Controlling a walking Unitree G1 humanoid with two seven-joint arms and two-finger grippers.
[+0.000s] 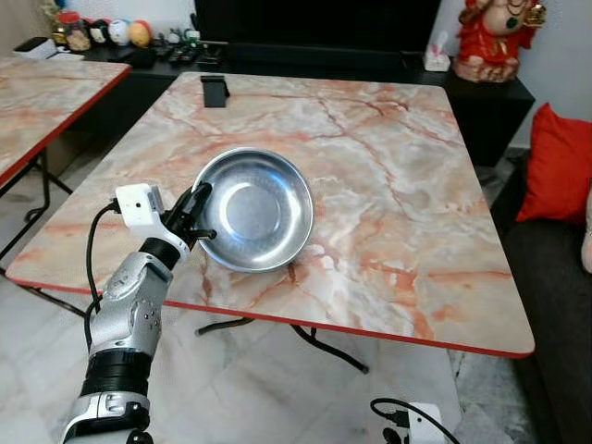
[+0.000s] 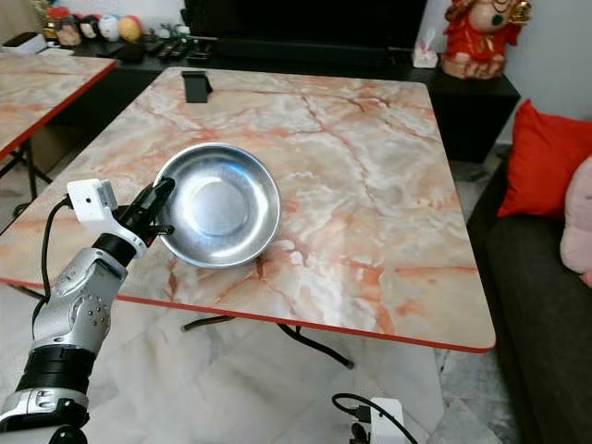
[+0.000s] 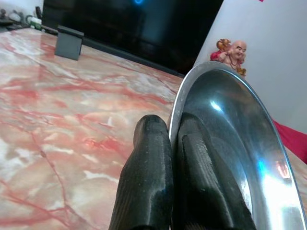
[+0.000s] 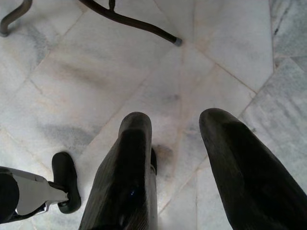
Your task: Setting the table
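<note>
A shiny steel bowl is held tilted above the marble-patterned table, near its front left edge. My left gripper is shut on the bowl's left rim. In the left wrist view the two black fingers pinch the thin rim of the bowl, one inside and one outside. My right gripper hangs open above the tiled floor, holding nothing.
A small black stand sits at the table's far left edge. A second marble table is on the left, a dark cabinet with a red figurine behind, and a sofa with a red cushion on the right.
</note>
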